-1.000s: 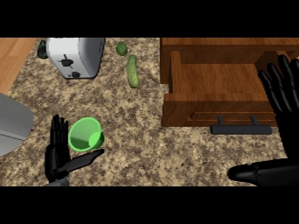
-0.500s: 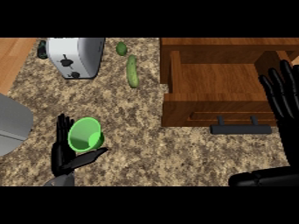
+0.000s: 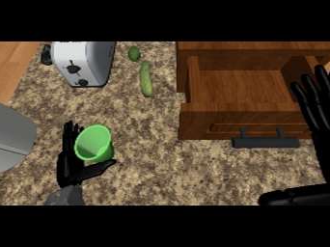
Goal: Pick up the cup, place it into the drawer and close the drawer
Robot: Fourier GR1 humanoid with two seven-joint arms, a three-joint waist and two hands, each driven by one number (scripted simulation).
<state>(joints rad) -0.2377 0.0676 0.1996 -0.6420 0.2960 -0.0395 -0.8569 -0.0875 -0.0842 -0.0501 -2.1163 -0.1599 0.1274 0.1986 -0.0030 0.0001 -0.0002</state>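
the green cup (image 3: 93,143) sits in the left hand (image 3: 74,164), over the speckled counter (image 3: 168,164) at the lower left. it is tilted, its open mouth facing up and to the left, its long axis slanting from lower right to upper left. the hand's fingers stand behind the cup and the thumb curls under it. the right hand (image 3: 324,111) is open with straight fingers, resting at the right edge beside the open wooden drawer (image 3: 239,91) with its dark handle (image 3: 265,142). a toaster (image 3: 82,60) and cucumber (image 3: 145,78) lie farther back.
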